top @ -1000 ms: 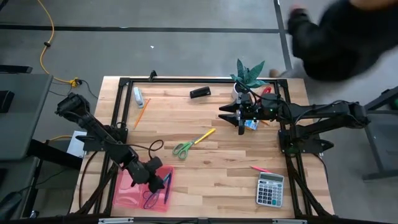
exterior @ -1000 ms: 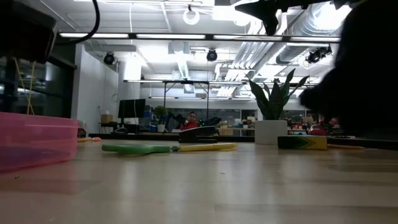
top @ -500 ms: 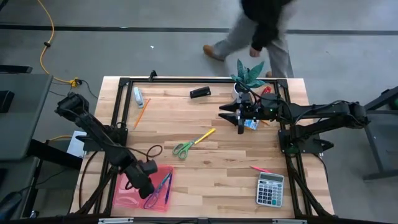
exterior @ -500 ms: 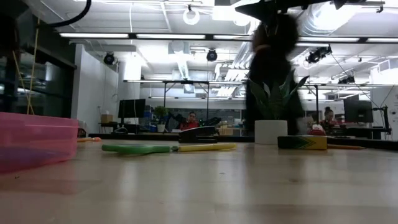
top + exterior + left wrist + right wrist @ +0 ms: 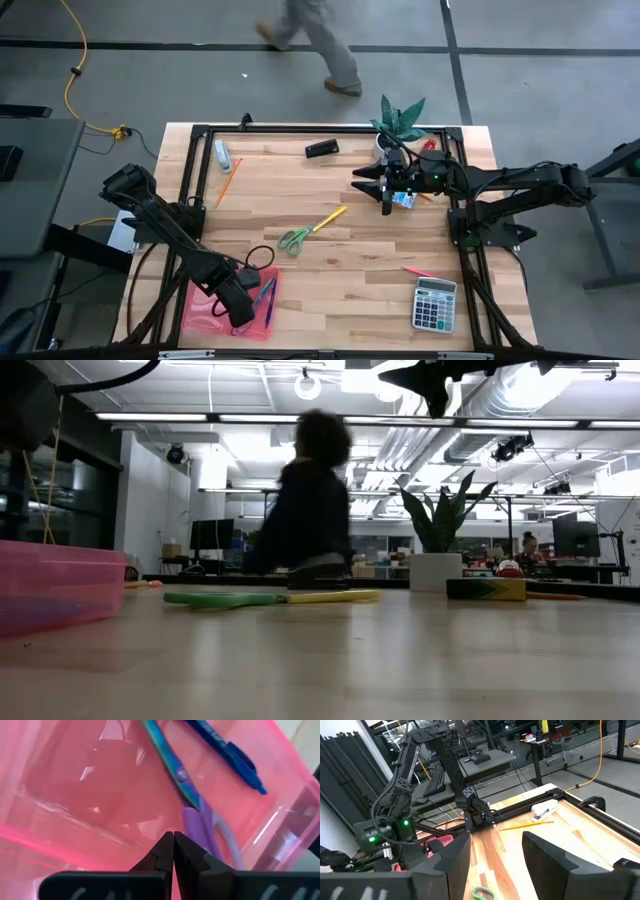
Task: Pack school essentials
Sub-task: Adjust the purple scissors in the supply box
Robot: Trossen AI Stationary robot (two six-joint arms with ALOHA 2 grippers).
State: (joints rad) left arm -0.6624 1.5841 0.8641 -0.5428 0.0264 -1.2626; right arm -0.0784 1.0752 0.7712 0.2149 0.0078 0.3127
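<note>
Since the earlier frame, left gripper (image 5: 240, 312) has come down into the pink bin (image 5: 200, 312); fingers pressed together, holding nothing. Purple-handled scissors (image 5: 192, 807) lie in the bin just ahead of the fingertips, blue pen (image 5: 227, 751) beyond them. Right gripper (image 5: 388, 207) hovers over the small green-blue box (image 5: 404, 200), fingers spread. Green-handled scissors (image 5: 294, 239) lie on the table (image 5: 350, 280), well apart from both grippers.

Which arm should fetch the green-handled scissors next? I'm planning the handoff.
Probably the left. Its gripper, shut and empty, is over the pink bin, on the green-handled scissors' side of the table. The right gripper, open, waits farther off by the small box.
</note>
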